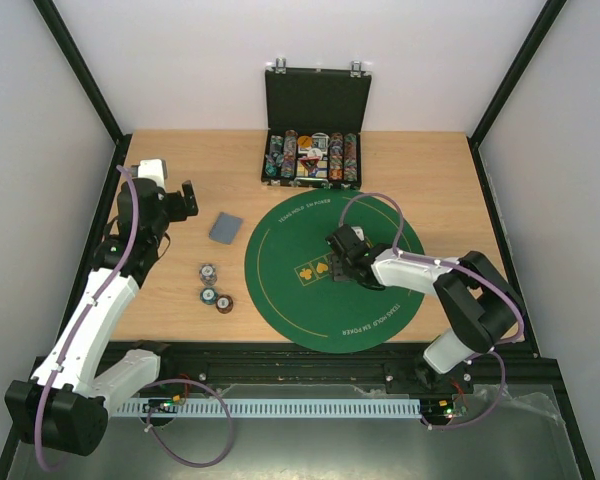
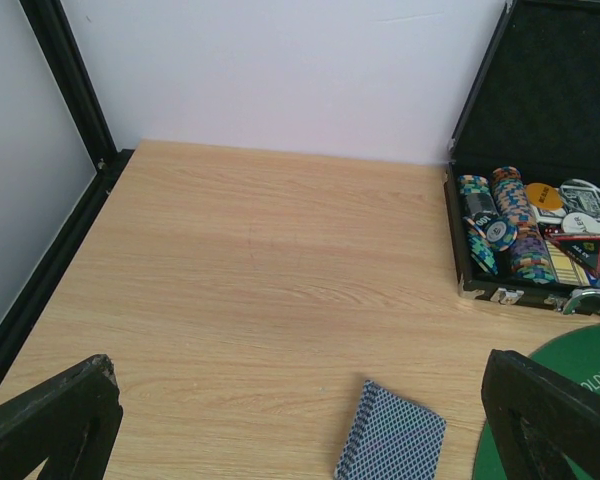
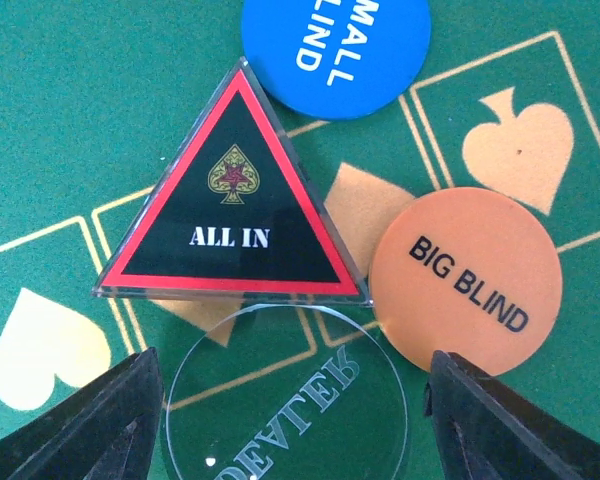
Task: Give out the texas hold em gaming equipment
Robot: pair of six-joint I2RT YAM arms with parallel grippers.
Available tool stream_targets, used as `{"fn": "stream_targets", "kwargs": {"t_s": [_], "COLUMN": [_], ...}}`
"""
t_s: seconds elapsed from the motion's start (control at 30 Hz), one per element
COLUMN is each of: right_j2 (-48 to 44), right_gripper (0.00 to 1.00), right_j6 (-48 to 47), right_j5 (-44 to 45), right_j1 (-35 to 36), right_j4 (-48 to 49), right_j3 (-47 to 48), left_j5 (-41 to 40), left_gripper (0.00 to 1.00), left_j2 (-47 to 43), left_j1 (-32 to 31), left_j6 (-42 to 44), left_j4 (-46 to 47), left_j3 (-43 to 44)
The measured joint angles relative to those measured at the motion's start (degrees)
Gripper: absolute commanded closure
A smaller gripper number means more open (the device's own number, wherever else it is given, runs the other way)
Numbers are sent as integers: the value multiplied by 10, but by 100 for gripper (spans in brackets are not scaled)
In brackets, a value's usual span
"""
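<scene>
Right wrist view: my right gripper [image 3: 292, 365] stands spread over the green mat [image 3: 40, 120]. A clear disc [image 3: 285, 410] lies flat between my fingers, which sit just beside its edges; I cannot tell whether they touch it. At the disc's 12 o'clock lies the black-and-red triangular marker [image 3: 230, 215], with the orange button [image 3: 465, 280] at 2 o'clock and the blue button [image 3: 335, 45] beyond the marker. My left gripper [image 2: 300, 365] is released wide and empty above the table [image 2: 260, 260]. The playing cards [image 2: 390, 435] lie at its 5 o'clock and the open case [image 2: 540, 80] at 2 o'clock. From above, a few poker chips [image 1: 212, 287] lie at the mat's 9 o'clock.
</scene>
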Motion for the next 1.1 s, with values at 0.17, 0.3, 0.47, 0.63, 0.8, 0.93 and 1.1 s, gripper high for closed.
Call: {"fn": "stream_targets", "kwargs": {"t_s": [0.17,0.3,0.47,0.63,0.8,0.93,1.1], "right_j2": [2,2,2,2,2,3,17], "right_gripper": [36,39,41,42,42,42,42], "right_j6": [3,4,4,5,10,22,38], "right_j5": [-3,-9,-12,-13,-15,-18,-13], "right_j1": [1,4,19,48,101,155,205], "right_j4": [0,0,1,0,0,0,0], "right_j3": [0,0,0,0,0,1,13], "left_j5": [-1,-1,-1,-1,-1,-1,-1], "left_gripper": [0,0,1,1,1,0,0], "left_j2": [0,0,0,2,3,4,4], "left_j1": [0,0,0,0,0,0,0], "left_j6": [0,0,0,0,0,0,0], "left_j4": [0,0,0,0,0,0,-1], "left_j3": [0,0,0,0,0,0,0]}}
